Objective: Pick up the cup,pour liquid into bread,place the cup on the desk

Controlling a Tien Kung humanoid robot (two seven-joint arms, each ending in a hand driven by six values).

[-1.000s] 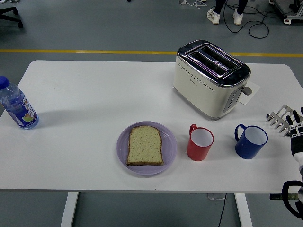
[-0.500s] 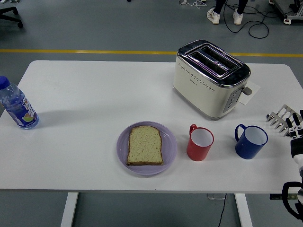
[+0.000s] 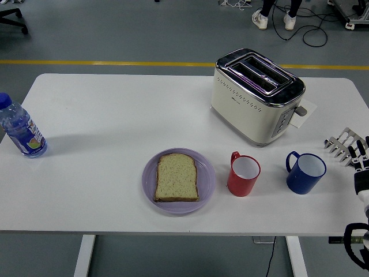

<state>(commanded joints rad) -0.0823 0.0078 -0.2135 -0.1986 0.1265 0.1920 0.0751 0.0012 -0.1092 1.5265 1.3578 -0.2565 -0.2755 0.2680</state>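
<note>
A red cup (image 3: 243, 175) stands upright right of a purple plate (image 3: 151, 175) that carries one slice of bread (image 3: 177, 178). A blue cup (image 3: 305, 172) stands further right, its handle pointing left. My right hand (image 3: 347, 146) hovers at the table's right edge, just right of the blue cup and apart from it, fingers spread and holding nothing. Both cups look empty from above. The left arm does not show.
A cream toaster (image 3: 256, 95) stands behind the cups, with a white paper (image 3: 304, 112) at its right. A water bottle (image 3: 21, 128) with a blue cap stands at the table's far left edge. A person's feet (image 3: 271, 19) show on the floor beyond the table.
My right hand has drifted slightly right and down toward the picture's edge. Nothing else has moved.
</note>
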